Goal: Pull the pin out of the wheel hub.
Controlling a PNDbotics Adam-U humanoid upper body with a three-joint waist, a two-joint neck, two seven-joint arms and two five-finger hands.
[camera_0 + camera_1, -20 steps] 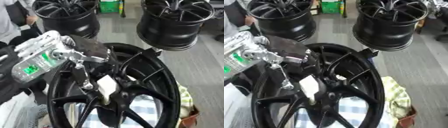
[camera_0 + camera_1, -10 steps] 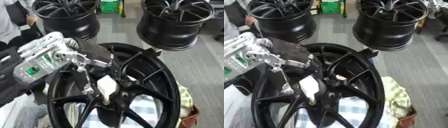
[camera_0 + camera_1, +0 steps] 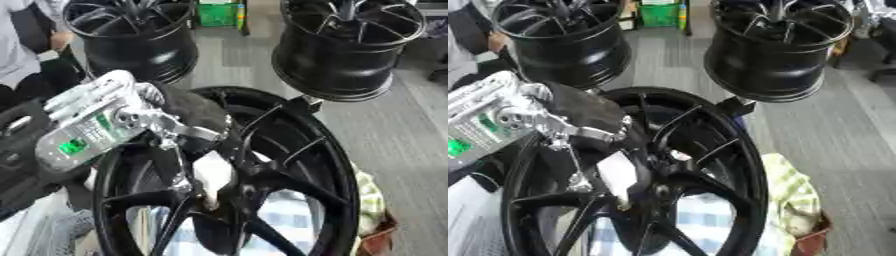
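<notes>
A large black spoked wheel hub (image 3: pixel 332 165) fills the lower middle of both views. A white pin (image 3: pixel 213 172) stands at its centre, among the spokes. My left hand (image 3: pixel 96 127), silver with a green label and a black part on its right side, comes in from the left over the hub's upper left rim. Its lower end reaches down to just left of the pin. I cannot make out whether it touches or holds the pin. The right hand does not show.
Two more black wheel hubs stand behind, one at the back left (image 3: pixel 131 37) and one at the back right (image 3: pixel 350 45). A green box (image 3: pixel 216 12) sits between them. A blue and white checked cloth (image 3: pixel 794 200) lies under the big hub. A person sits at the far left.
My left hand has moved down and slightly right, closer over the hub's centre. The white pin stays where it was.
</notes>
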